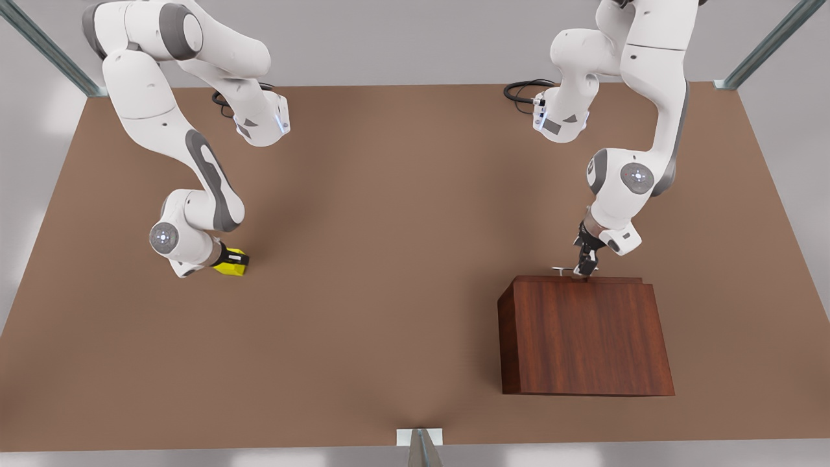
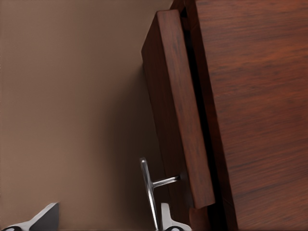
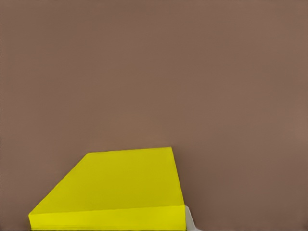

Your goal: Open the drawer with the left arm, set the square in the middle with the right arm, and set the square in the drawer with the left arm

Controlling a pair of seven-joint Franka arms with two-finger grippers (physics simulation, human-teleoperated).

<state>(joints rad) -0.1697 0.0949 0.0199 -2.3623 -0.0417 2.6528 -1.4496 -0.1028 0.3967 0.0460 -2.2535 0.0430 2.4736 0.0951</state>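
- drawer (image 2: 175, 110) is barely cracked open; handle (image 2: 148, 190) is straddled by the left hand (image 1: 585, 264), fingers apart; a pull is needed.
- square (image 1: 232, 263) is clamped in the right hand (image 1: 228, 261) on the table (image 1: 389, 259), ready for carrying to the middle.

Drawer (image 2: 175, 106) pulled slightly out from cabinet (image 2: 255, 110), gap showing. Silver handle (image 2: 148, 190) between left gripper's (image 2: 103, 219) fingertips (image 2: 166, 216), spread on either side. Brown table (image 2: 67, 96) beneath.

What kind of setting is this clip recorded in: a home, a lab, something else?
Most likely a simulated lab workcell, not a home. A plain brown table framed by metal posts carries two arms, a wooden cabinet and a yellow square. The left gripper is at the drawer's handle; the right gripper is at the square.
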